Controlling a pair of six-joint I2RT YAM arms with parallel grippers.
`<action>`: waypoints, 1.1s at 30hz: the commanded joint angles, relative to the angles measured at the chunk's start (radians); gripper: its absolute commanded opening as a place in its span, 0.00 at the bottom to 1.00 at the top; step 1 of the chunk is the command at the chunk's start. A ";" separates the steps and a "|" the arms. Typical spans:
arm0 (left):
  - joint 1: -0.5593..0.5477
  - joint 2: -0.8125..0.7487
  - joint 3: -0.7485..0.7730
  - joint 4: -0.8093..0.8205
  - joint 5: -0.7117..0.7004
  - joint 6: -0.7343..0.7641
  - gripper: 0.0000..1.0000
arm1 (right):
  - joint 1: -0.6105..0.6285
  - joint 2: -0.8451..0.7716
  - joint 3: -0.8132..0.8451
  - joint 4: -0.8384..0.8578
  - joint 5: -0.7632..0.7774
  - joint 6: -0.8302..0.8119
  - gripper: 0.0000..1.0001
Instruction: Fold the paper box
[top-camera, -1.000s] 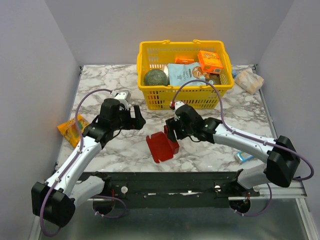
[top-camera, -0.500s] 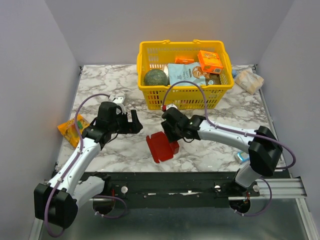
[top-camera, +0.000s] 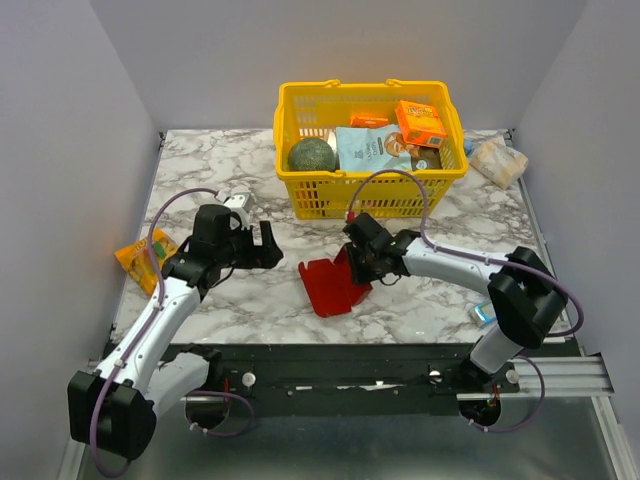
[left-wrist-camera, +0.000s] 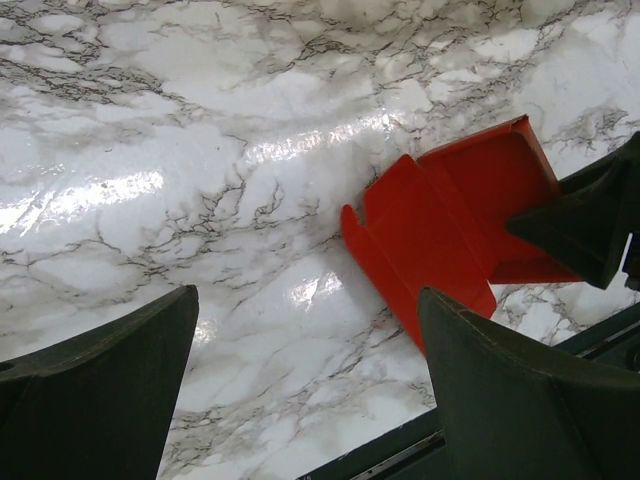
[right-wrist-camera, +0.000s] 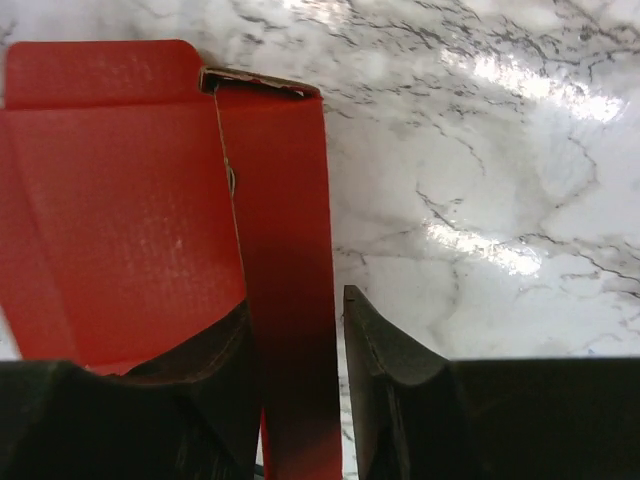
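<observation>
Jaws of the right gripper (right-wrist-camera: 297, 305) have narrowed around the box's (top-camera: 333, 285) raised wall, mid-table; whether they pinch it, I cannot tell. Left gripper (top-camera: 272, 247) hovers wide open, empty. Folding looks imminent.

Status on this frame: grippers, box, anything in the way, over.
Left gripper open, beside the paper box. Right gripper straddles its side panel, grip unconfirmed. Yellow basket behind, apart.

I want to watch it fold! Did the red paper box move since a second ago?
Yes. The paper box slid a little to the right, ending more under the middle of the yellow basket.
</observation>
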 joint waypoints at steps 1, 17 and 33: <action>0.015 -0.044 0.011 -0.036 0.012 0.020 0.99 | -0.099 -0.049 -0.109 0.141 -0.203 0.055 0.42; 0.017 -0.071 -0.172 0.136 0.041 -0.187 0.99 | -0.227 0.033 -0.308 0.475 -0.445 0.179 0.73; -0.207 0.193 -0.302 0.573 0.049 -0.410 0.99 | -0.227 0.068 -0.342 0.483 -0.360 0.184 0.51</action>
